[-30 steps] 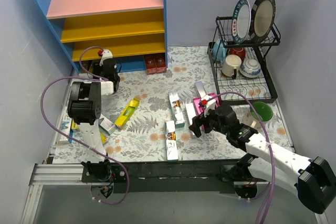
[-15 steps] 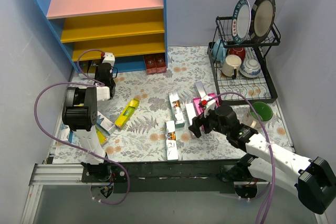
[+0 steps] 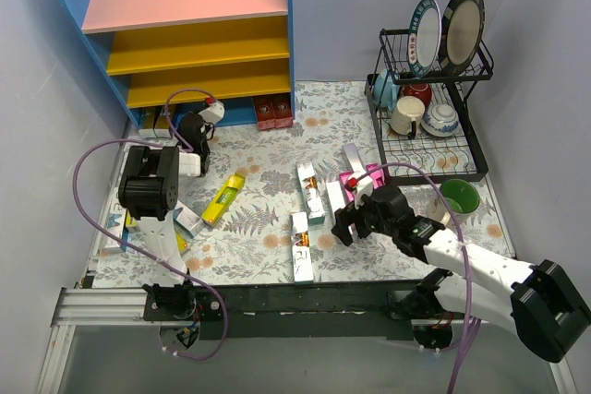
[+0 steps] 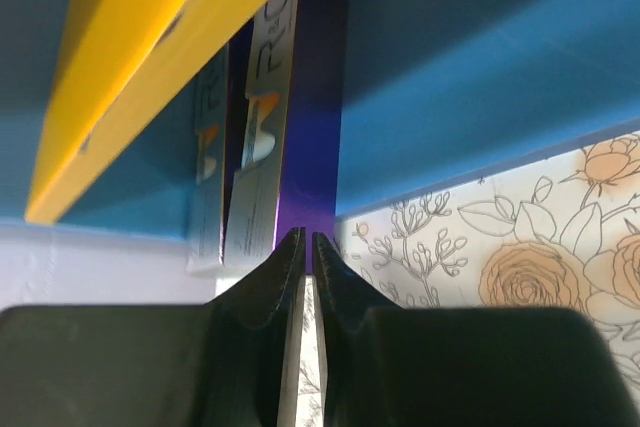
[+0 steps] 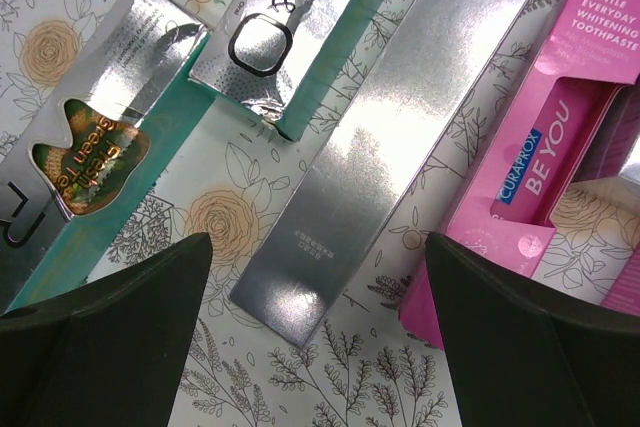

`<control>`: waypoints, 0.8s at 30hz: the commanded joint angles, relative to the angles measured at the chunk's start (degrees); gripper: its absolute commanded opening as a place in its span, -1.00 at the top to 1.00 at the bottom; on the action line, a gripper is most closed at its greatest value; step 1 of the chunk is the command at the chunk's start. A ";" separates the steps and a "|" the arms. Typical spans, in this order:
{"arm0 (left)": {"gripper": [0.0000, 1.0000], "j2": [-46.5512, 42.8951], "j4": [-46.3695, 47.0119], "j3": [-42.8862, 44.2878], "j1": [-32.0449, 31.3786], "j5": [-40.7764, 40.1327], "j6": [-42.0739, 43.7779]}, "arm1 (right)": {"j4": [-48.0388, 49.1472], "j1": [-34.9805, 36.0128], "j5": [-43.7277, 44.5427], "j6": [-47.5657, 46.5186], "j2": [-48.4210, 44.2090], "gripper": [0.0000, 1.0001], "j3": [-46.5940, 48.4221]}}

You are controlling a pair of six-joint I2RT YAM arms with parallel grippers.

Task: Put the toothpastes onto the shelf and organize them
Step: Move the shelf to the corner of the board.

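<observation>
My left gripper is shut and empty at the foot of the shelf. In the left wrist view its tips point at a silver-and-purple toothpaste box standing under the lowest yellow board. My right gripper is open and empty, low over the mat. In the right wrist view it straddles a flat silver box, with teal-silver boxes to its left and a magenta box to its right. A yellow box lies mid-left. Dark red boxes stand at the shelf's foot.
A black wire dish rack with plates, mugs and bowls stands at the back right. A green bowl sits in front of it. More boxes lie by the left arm's base. Silver boxes lie in the middle.
My left gripper has shifted a little right along the shelf's foot and its wrist has turned. My right gripper has come down slightly over the silver box.
</observation>
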 commanded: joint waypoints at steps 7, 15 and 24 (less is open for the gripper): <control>0.86 7.87 4.56 7.40 -0.20 -0.02 17.29 | -2.42 0.30 -0.92 0.77 5.01 -0.90 4.03; 0.85 14.11 1.40 15.84 1.11 -3.28 17.30 | -3.49 0.30 -0.56 2.17 5.98 -0.90 5.26; 0.85 19.82 -6.43 26.47 3.05 -8.80 12.47 | -5.95 0.21 -0.30 3.31 8.44 -0.89 8.69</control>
